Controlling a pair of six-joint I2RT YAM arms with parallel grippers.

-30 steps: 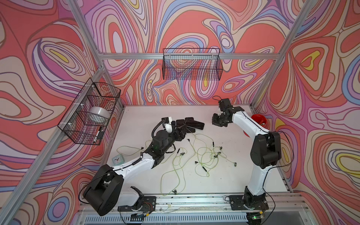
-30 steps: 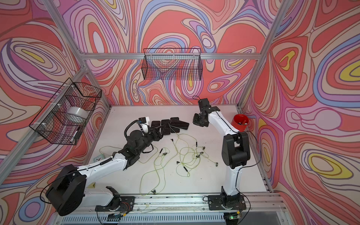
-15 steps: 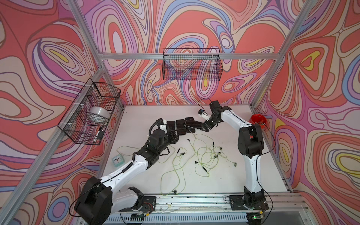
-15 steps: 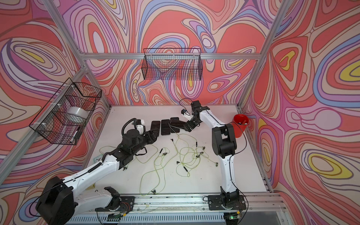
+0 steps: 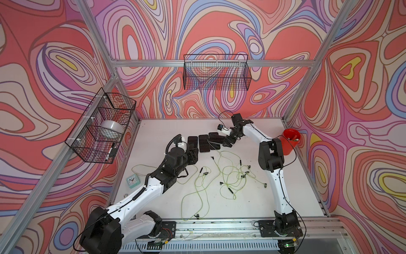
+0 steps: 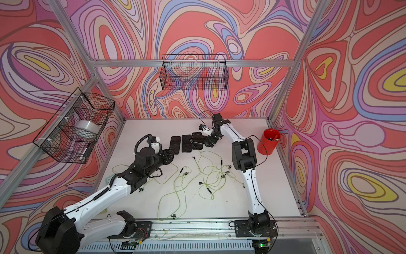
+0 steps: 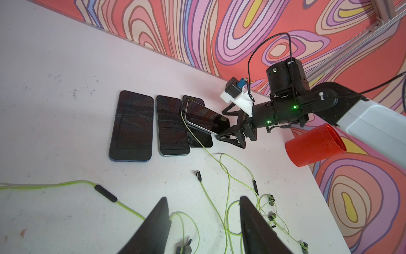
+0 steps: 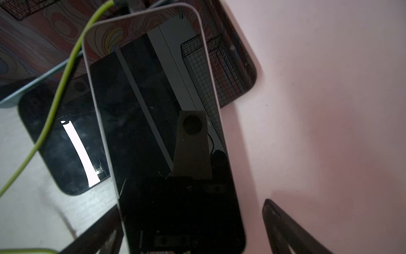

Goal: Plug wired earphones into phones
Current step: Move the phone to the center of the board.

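Black phones (image 5: 193, 143) lie in a row at the back of the white table. The rightmost phone (image 7: 206, 119) rests tilted across its neighbour (image 8: 66, 140). My right gripper (image 5: 227, 143) stands open around that tilted phone's (image 8: 167, 136) near end, with a gap beside one finger (image 8: 285, 228). A yellow-green earphone cable (image 7: 193, 136) runs up to this phone's far end, where its plug (image 8: 123, 2) meets the edge. More wired earphones (image 5: 228, 176) sprawl over the middle of the table. My left gripper (image 7: 203, 199) hovers open and empty above them, short of the phones.
A red cup (image 5: 290, 143) stands at the right edge by the right arm's elbow. A mint alarm clock (image 5: 133, 181) sits left of the left arm. Wire baskets hang on the back wall (image 5: 216, 72) and left wall (image 5: 103, 125).
My right arm has swung in from the back right toward the phones and its gripper has opened wide. My left gripper has narrowed a little and drawn back from the row.
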